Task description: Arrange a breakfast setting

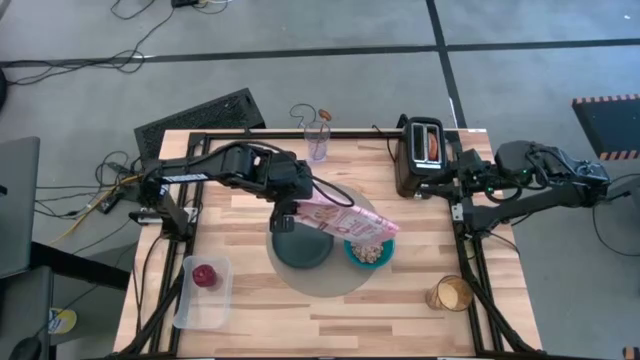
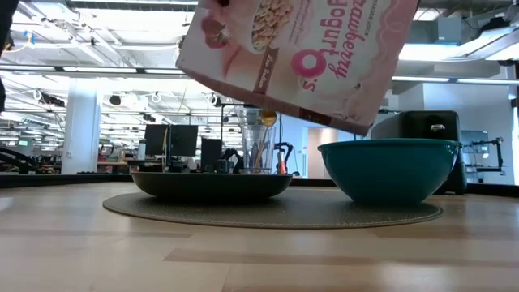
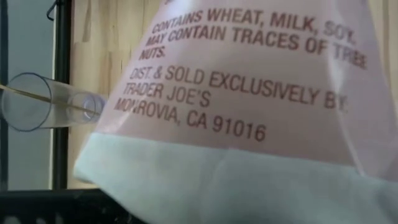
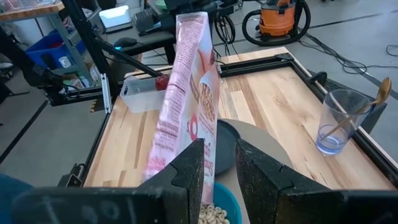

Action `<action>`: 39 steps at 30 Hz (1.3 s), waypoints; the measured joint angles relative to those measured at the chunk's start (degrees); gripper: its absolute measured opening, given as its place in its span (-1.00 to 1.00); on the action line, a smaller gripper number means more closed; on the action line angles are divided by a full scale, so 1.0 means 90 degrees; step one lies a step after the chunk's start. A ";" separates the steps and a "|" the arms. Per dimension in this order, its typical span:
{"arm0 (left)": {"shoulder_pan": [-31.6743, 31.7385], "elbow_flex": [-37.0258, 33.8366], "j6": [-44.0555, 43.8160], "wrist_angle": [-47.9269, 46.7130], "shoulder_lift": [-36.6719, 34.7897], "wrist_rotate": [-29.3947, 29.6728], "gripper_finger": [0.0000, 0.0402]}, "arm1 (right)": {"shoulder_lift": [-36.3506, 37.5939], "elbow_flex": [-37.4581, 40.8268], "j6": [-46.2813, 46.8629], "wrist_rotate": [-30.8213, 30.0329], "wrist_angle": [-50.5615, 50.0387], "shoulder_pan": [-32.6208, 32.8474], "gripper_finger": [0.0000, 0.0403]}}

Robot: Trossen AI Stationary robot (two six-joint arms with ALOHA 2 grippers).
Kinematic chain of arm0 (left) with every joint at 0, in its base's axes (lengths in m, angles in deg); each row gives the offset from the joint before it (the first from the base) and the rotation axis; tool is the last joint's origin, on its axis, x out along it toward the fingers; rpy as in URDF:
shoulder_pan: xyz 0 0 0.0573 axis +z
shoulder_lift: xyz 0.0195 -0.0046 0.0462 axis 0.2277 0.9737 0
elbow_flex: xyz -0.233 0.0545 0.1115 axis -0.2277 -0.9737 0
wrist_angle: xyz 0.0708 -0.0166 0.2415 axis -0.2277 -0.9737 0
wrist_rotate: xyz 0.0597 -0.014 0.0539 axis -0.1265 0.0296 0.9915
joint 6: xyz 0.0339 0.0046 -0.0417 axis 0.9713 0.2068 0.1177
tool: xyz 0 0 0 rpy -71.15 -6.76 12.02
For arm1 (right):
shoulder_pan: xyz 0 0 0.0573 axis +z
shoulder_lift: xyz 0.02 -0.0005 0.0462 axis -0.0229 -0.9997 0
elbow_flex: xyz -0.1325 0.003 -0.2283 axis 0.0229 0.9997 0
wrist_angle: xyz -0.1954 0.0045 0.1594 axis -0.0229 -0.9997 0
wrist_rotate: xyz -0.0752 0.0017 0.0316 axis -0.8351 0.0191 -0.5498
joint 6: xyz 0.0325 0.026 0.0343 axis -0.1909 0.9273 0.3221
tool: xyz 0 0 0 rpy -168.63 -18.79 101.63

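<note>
My left gripper (image 1: pixel 292 207) is shut on a pink cereal box (image 1: pixel 350 222), held tipped over the teal bowl (image 1: pixel 368 253), which has beige cereal (image 1: pixel 370 254) in it. The bowl and a dark grey plate (image 1: pixel 298 247) stand on the round grey mat (image 1: pixel 330 280). The box's lower corner (image 2: pixel 365 123) hangs just above the bowl (image 2: pixel 389 169). A red apple (image 1: pixel 205 275) lies in a clear tub. The gold spoon (image 4: pixel 364 106) stands in a glass. Toasted bread (image 1: pixel 430 146) sits in the toaster. My right gripper (image 4: pixel 221 180) is narrowly open and empty, right of the bowl. My left gripper holds the cereal box by its raised end (image 1: pixel 305 208), the end toward the table's left. The box slants down to the right, lifted clear, its lower end over the bowl. The box fills the left wrist view (image 3: pixel 249 93) and hides the fingers.
The black toaster (image 1: pixel 420 155) stands at the far right, close to my right arm. A clear glass (image 1: pixel 318 142) stands at the far edge. The clear tub (image 1: pixel 203 290) is at the near left. A round cup with tan contents (image 1: pixel 452 294) is at the near right.
</note>
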 joint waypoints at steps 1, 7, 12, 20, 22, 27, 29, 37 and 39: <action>0.0012 -0.0284 -0.0016 0.0252 -0.0160 -0.0009 -0.33 | 0.0000 0.0000 0.0001 0.0001 -0.0025 -0.0001 -0.40; 0.0121 -0.2168 -0.0420 0.1669 -0.1348 -0.0275 -0.33 | 0.0000 0.0000 -0.0002 0.0001 -0.0084 0.0000 -0.40; 0.0119 -0.3627 -0.0831 0.2526 -0.2201 -0.0360 -0.33 | -0.0003 0.0000 -0.0004 -0.0044 -0.0074 0.0000 -0.40; 0.0118 -0.5343 -0.1204 0.3686 -0.3252 -0.0470 -0.33 | -0.0012 0.0000 0.0001 -0.0179 0.0116 0.0001 -0.40; 0.0118 -0.5670 -0.1245 0.3970 -0.3477 -0.0465 -0.33 | -0.0012 0.0000 0.0003 -0.0180 0.0266 -0.0001 -0.40; 0.0116 -0.6521 -0.1241 0.4844 -0.3970 -0.0466 -0.33 | -0.0014 0.0000 0.0003 -0.0282 0.0609 -0.0001 -0.40; 0.0115 -0.6859 -0.1209 0.5209 -0.4130 -0.0525 -0.33 | -0.0026 0.0000 0.0005 -0.0331 0.0767 -0.0001 -0.40; 0.0114 -0.7779 -0.1207 0.6558 -0.4642 -0.0700 -0.33 | -0.0154 0.0000 0.0006 -0.0346 0.1597 -0.0001 -0.40; 0.0113 -0.7929 -0.1207 0.6786 -0.4759 -0.0736 -0.33 | -0.0185 0.0000 0.0006 -0.0344 0.1812 -0.0001 -0.40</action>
